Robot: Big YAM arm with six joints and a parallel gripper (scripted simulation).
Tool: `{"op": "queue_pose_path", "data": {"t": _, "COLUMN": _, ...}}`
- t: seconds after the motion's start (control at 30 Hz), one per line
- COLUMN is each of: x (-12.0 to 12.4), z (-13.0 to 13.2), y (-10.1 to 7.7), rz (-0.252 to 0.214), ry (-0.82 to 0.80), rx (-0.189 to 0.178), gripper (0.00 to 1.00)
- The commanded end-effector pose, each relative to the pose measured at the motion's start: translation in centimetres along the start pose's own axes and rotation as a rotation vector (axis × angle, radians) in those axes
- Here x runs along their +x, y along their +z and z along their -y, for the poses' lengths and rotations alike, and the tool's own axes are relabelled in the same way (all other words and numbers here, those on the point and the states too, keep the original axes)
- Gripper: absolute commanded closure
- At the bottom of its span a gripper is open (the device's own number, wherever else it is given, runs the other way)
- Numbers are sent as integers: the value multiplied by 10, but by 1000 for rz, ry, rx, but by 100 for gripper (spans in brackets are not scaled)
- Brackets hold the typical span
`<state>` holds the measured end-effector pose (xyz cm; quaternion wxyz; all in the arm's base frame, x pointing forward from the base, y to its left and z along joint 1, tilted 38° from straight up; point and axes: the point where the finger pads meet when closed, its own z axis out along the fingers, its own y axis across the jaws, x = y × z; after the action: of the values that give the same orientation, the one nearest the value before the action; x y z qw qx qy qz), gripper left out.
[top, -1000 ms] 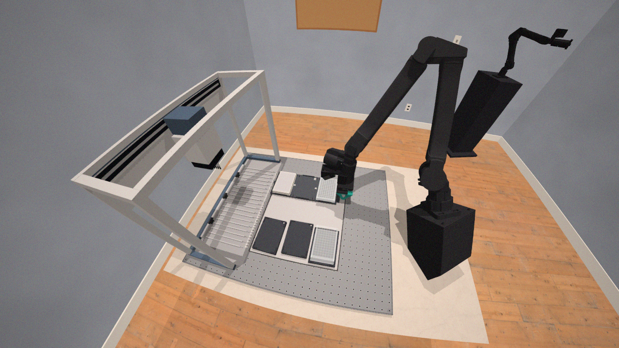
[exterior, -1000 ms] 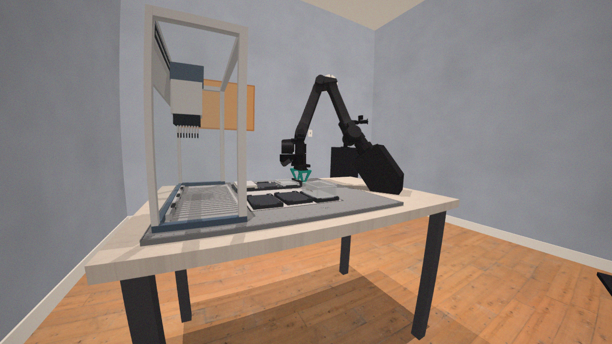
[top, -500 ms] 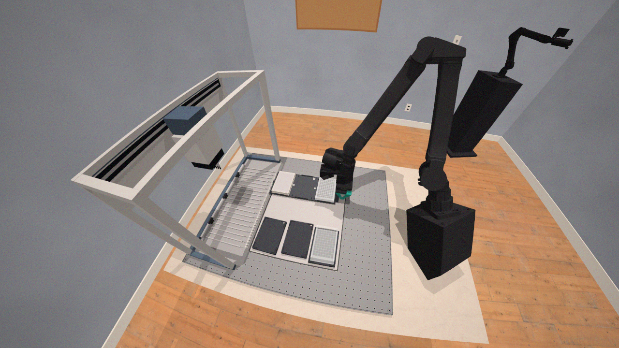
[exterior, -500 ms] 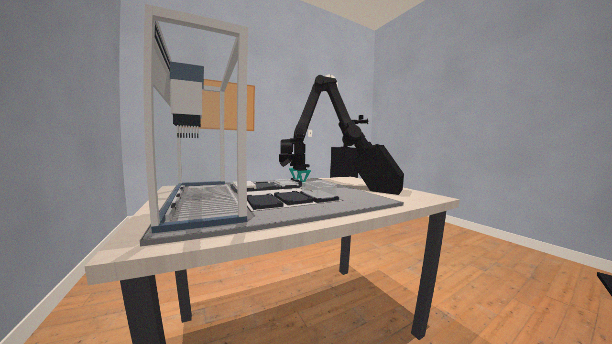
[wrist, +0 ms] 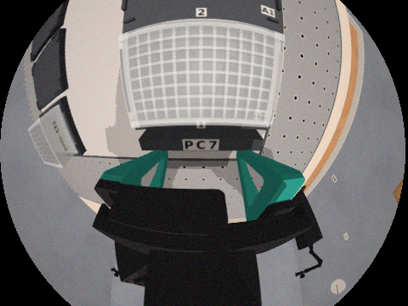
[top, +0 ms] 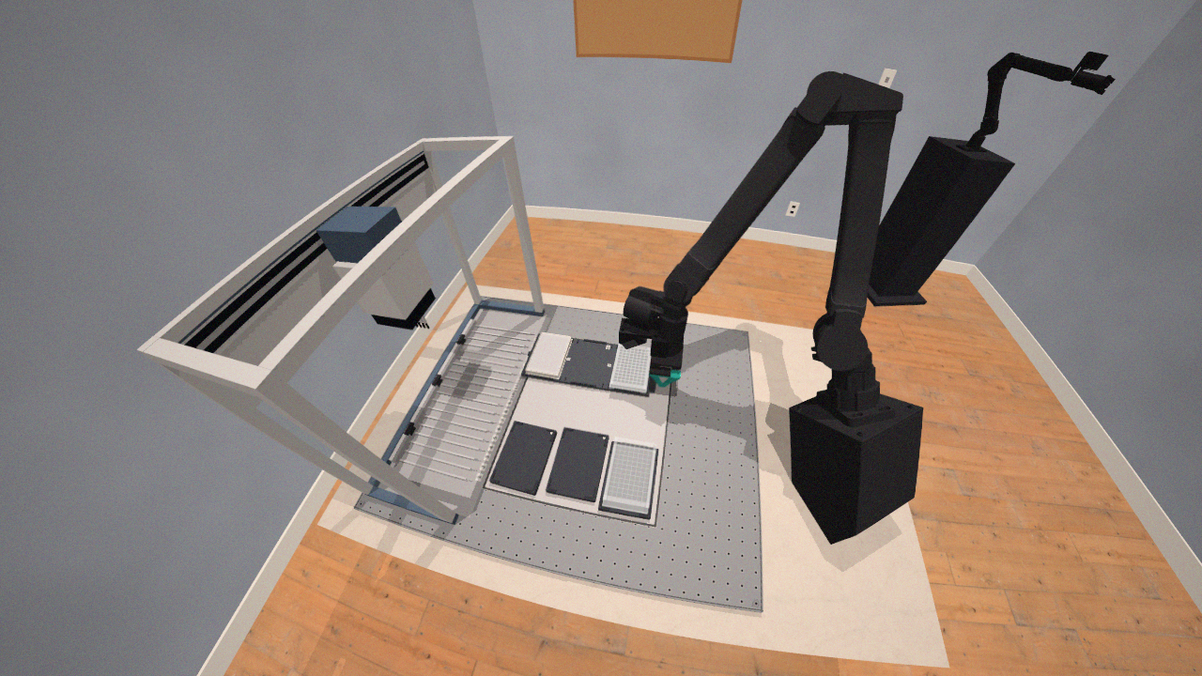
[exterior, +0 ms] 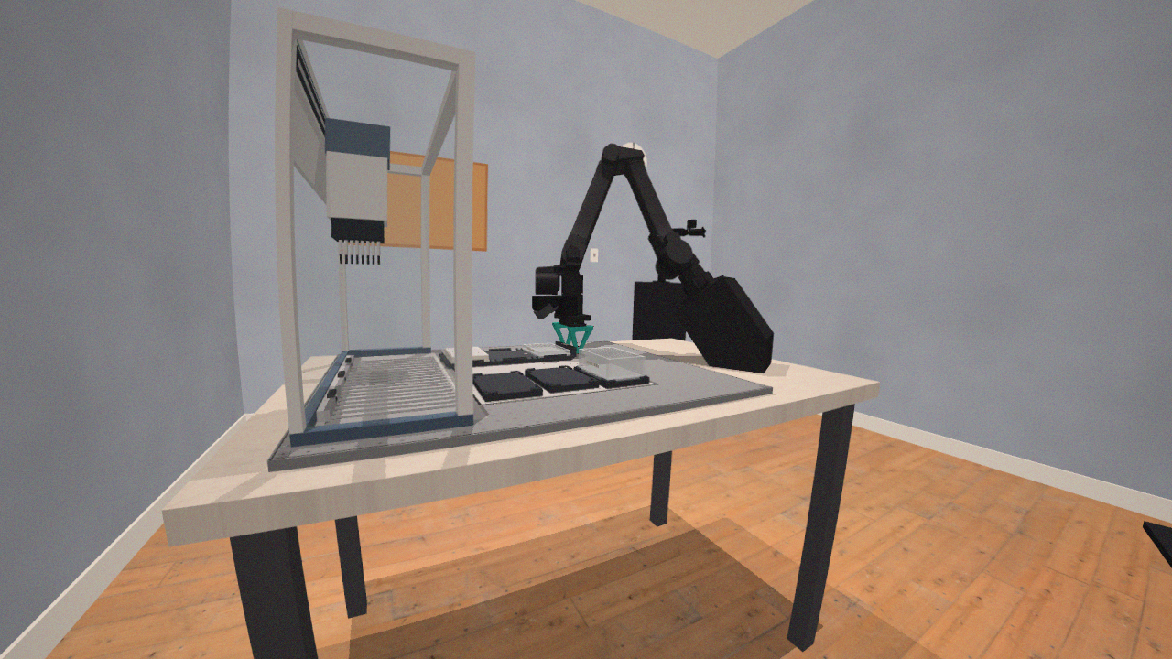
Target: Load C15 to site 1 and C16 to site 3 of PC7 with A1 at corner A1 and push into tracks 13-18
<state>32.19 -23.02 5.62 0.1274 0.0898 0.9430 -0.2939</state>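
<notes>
Even, bright light from overhead, soft shadows under the table [exterior: 524, 459], heavy fisheye warp in the wrist view.

Colour rundown: arm [top: 756, 192] is all black, with teal fingers. Carrier [top: 588, 362] is dark grey, its PC7 label [wrist: 200, 145] white with black letters. One plate [wrist: 201, 76] is a pale white grid, the other plate [top: 547, 354] plain white. Nests [top: 523, 456] are near-black. Breadboard [top: 705, 538] is grey, dotted with black holes. Floor [top: 1050, 470] is orange wood.
</notes>
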Motion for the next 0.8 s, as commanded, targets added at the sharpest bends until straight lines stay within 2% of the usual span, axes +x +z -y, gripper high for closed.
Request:
{"op": "queue_pose_path", "data": {"t": 0.0, "x": -31, "z": 1, "y": -6, "rz": 49, "ry": 9, "rx": -2, "gripper": 20}}
{"op": "queue_pose_path", "data": {"t": 0.77, "x": -39, "z": 3, "y": -6, "rz": 50, "ry": 16, "rx": -1, "gripper": 20}}
